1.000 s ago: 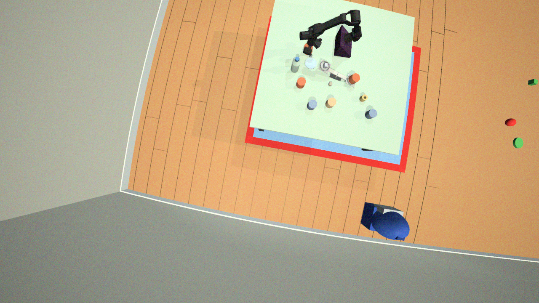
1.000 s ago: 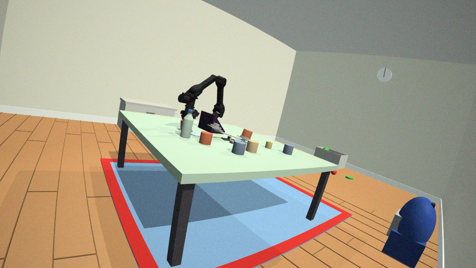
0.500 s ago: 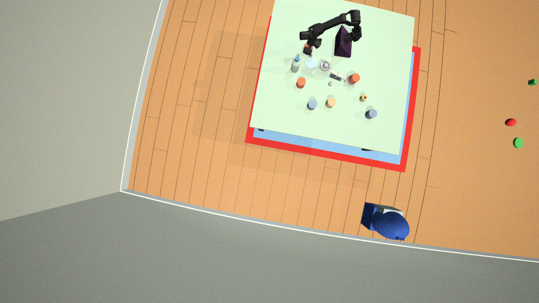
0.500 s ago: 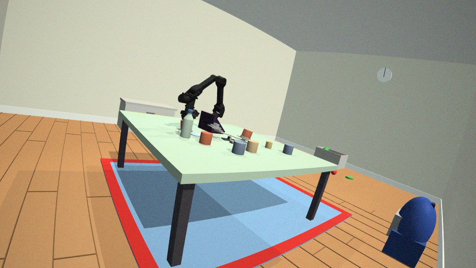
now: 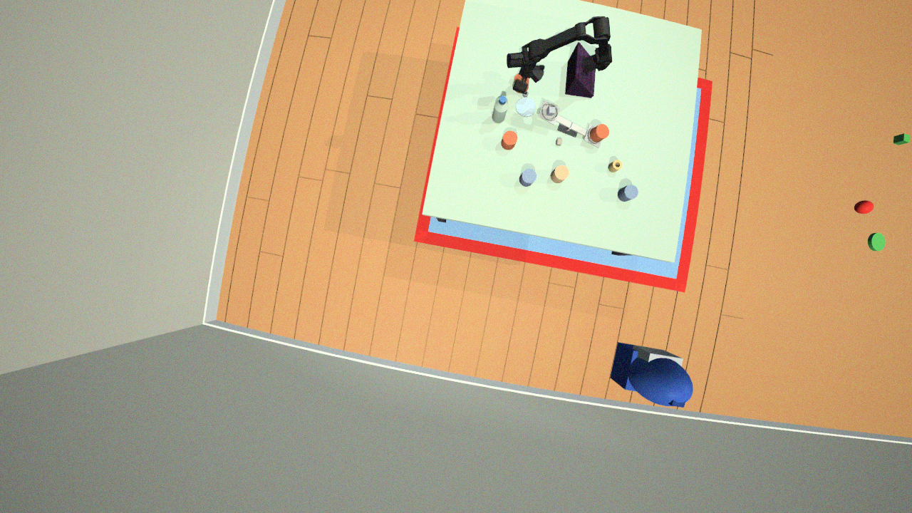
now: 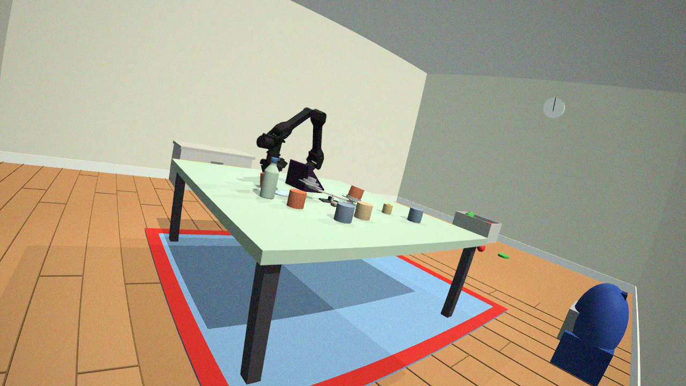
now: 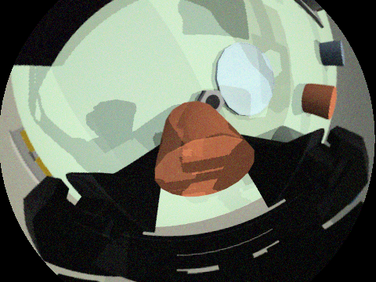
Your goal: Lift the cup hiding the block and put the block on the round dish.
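Observation:
My gripper (image 5: 522, 82) (image 7: 197, 142) is shut on an orange cup (image 5: 516, 79) (image 7: 204, 160), low over the table beside the round dish (image 5: 525, 107) (image 6: 282, 193) (image 7: 246, 78); I cannot tell whether the cup touches the table. The dish is pale blue and bare. The balance beam (image 5: 571, 123) (image 6: 324, 192) tilts, its left end up. A small grey block (image 5: 551, 110) (image 6: 311, 179) lies uncovered on the raised left pan. The other orange cup (image 5: 599, 132) (image 6: 355, 193) stands tilted on the lower right end. The bottle partly hides the held cup in the exterior view.
A bottle (image 5: 499, 111) (image 6: 269, 182) stands left of the dish. A grey nut (image 7: 212, 100) lies between held cup and dish. A purple wedge (image 5: 579, 76) (image 6: 297, 175) is behind the balance. A loose orange cylinder (image 5: 509, 140) (image 6: 296, 199) (image 7: 318, 100), blue and tan cylinders stand in front.

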Motion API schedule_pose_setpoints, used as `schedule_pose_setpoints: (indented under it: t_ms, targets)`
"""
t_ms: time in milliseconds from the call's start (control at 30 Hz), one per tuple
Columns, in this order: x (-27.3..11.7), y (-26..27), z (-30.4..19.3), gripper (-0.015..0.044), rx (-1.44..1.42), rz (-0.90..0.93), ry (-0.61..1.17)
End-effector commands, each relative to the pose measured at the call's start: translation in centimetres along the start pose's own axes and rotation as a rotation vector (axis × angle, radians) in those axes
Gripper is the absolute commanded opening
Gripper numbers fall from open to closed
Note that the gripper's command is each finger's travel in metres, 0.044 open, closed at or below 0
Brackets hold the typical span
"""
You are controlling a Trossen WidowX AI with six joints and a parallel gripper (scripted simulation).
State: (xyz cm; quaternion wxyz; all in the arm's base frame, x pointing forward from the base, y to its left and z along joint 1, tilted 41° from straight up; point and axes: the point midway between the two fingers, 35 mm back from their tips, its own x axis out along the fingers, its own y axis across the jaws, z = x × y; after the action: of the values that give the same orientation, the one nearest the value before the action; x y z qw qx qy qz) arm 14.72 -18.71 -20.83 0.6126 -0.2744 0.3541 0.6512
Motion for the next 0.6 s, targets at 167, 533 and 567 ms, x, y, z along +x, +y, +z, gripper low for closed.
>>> schedule_pose_setpoints:
  t_ms: [167, 533, 567]
  targets:
    - [0.2, 0.1, 0.1, 0.0368, 0.001, 0.003, -0.005]
    - [-5.1, 0.2, 0.3, 0.0440, 0.003, 0.022, -0.022]
    - [-5.1, 0.2, 0.3, 0.0440, 0.003, 0.022, -0.022]
